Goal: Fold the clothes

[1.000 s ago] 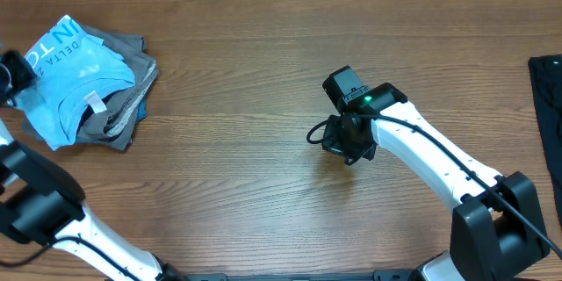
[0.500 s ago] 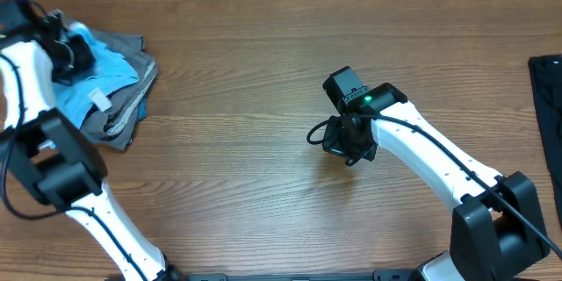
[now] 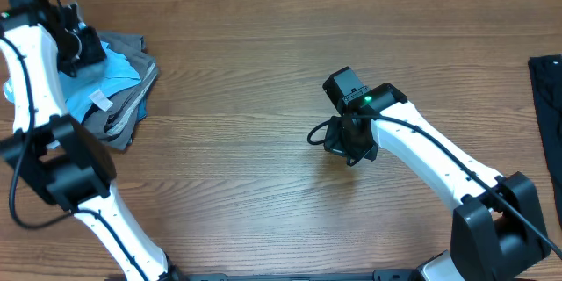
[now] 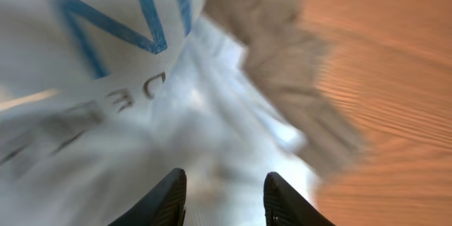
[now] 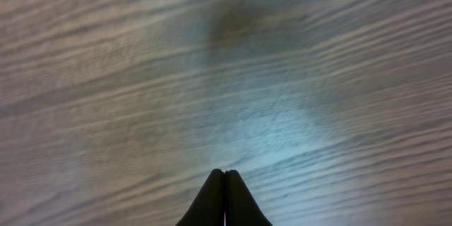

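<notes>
Wood table (image 3: 263,61) runs wide to the right of your clothes pile (image 3: 123,114). Black garment (image 3: 546,97) lies well right of the pile. Sky-blue T-shirt (image 3: 112,75) tops the pile, over grey pieces. L gripper (image 4: 222,183) hovers over the pile's top, jaws apart, nothing btwn them. R gripper (image 5: 224,182) is over bare wood, well right of the pile, jaws clenched, empty. White tag (image 3: 101,100) sits on the pile's near side.

Prob. a robotics lab bench — wood-grain tabletop (image 3: 255,70) w/ white-and-black left arm (image 3: 33,88) and right arm (image 3: 430,160) based at its near edge, cable (image 3: 527,221) exposed.
</notes>
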